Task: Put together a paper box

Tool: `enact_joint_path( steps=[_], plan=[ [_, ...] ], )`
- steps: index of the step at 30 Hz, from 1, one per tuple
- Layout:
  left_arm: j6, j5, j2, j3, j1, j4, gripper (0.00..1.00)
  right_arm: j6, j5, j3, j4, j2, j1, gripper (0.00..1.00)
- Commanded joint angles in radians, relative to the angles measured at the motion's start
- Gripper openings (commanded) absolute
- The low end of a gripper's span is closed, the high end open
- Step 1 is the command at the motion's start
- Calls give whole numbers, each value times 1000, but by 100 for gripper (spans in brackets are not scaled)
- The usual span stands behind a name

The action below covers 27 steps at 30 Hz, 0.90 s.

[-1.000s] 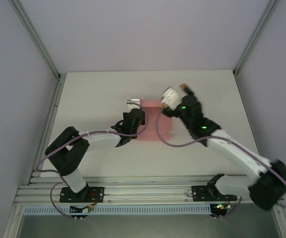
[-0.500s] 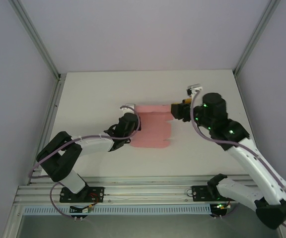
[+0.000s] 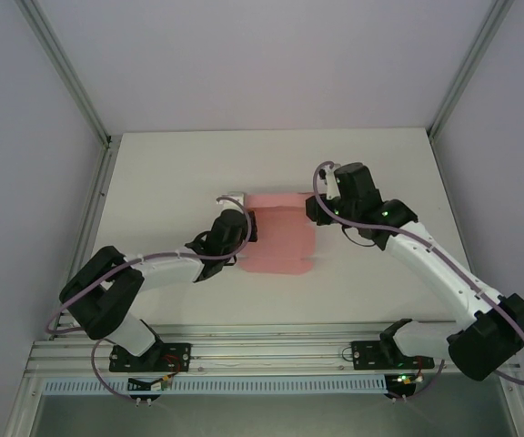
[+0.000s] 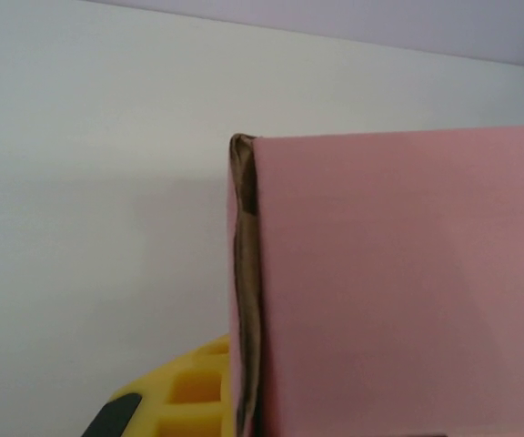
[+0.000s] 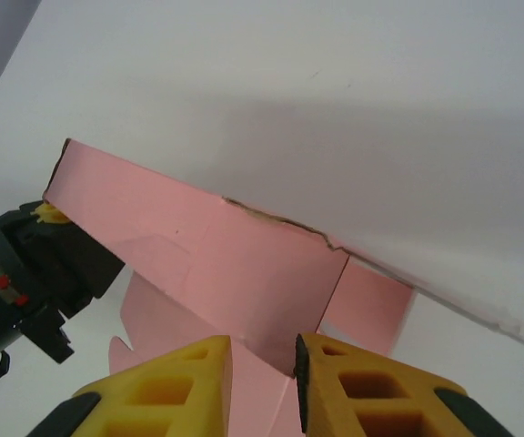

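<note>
The paper box point(image 3: 280, 238) is a salmon-pink card lying partly folded in the middle of the white table. My left gripper point(image 3: 246, 225) is shut on its left edge. In the left wrist view the card point(image 4: 398, 273) stands on edge, with one yellow finger point(image 4: 185, 396) beside its fold. My right gripper point(image 3: 315, 209) is at the card's far right corner. In the right wrist view a raised pink panel point(image 5: 226, 264) dips down between the yellow fingertips point(image 5: 264, 355). The jaws stand narrowly apart and pink card fills the view between them.
The white table point(image 3: 380, 164) has free room to the right and behind the card. Aluminium frame posts point(image 3: 98, 173) and side walls bound it left and right. A metal rail point(image 3: 262, 350) with both arm bases runs along the near edge.
The right gripper swung away to the right, then came back to the card's far right corner with its jaws much narrower. The card now lies spread wider. The left gripper shifted slightly left, still holding.
</note>
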<state>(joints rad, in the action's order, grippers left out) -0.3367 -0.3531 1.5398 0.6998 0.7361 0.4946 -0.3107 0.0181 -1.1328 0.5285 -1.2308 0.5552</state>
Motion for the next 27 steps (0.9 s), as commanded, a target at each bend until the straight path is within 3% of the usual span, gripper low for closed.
enact_joint_path(
  steps=[1,8,13,18,21,24,27],
  plan=[
    [-16,73,-34,-19,-6,92,0,-13,-23,19,-86,-12,-2,25],
    [-62,100,-39,-31,-6,138,0,-88,-172,73,-241,-62,0,25],
    [-99,116,-20,-11,-6,154,0,-211,-320,205,-563,-48,4,27],
    [-144,130,3,15,-6,158,0,-281,-335,304,-810,-31,5,30],
    [-168,114,7,15,-6,163,0,-265,-273,315,-769,29,5,34],
    [-196,56,4,35,-13,107,0,-183,-148,303,-569,135,5,43],
    [-200,66,-1,47,-35,98,0,-142,5,288,-338,260,6,54]
  ],
)
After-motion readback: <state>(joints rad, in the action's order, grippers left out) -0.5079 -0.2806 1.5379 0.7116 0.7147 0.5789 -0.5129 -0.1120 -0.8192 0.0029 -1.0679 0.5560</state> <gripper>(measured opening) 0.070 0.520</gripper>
